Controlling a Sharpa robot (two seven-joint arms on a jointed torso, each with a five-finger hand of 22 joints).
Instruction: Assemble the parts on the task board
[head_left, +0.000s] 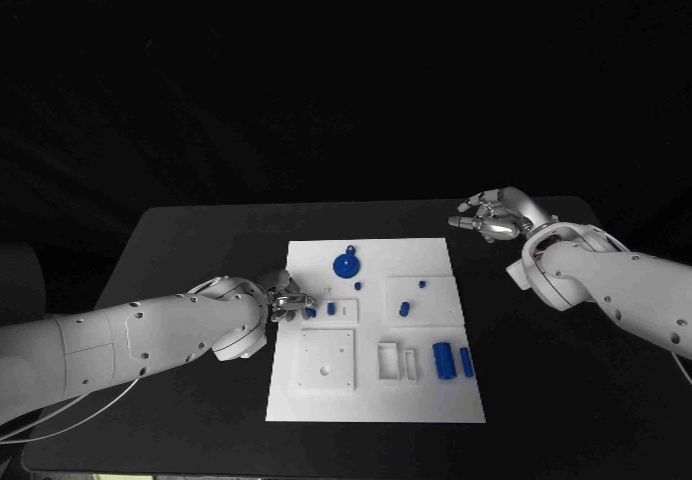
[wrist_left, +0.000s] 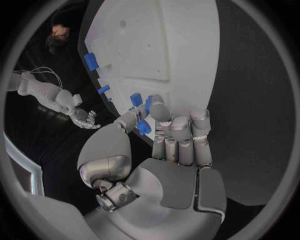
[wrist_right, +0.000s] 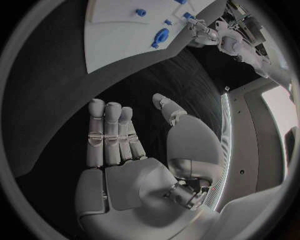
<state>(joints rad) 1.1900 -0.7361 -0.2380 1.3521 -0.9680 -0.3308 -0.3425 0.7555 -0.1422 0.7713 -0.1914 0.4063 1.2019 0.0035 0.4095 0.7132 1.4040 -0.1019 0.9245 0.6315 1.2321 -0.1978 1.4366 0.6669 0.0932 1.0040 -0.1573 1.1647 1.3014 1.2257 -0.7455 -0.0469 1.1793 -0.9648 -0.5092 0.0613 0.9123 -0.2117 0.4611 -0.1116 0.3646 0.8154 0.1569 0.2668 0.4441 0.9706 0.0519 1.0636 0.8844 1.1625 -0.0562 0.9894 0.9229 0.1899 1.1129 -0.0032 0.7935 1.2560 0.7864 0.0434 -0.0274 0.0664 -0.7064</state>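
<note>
Left hand (head_left: 287, 298) at task board (head_left: 378, 400) left edge, fingers pinching small blue part (wrist_left: 143, 126). Right hand (head_left: 496, 215) hovers over tabletop (head_left: 188, 240) beyond board's far right corner, open, holding nothing.

Left hand (head_left: 286, 298) pinching, right hand (head_left: 495, 216) spread.

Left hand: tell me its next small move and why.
Probably a short lowering, to seat the small blue part that the left hand pinches at the task board's left edge. The part sits beside other blue pieces near a recess there, and the right hand hangs off the board holding nothing. Whether the part is already seated is unclear.
</note>
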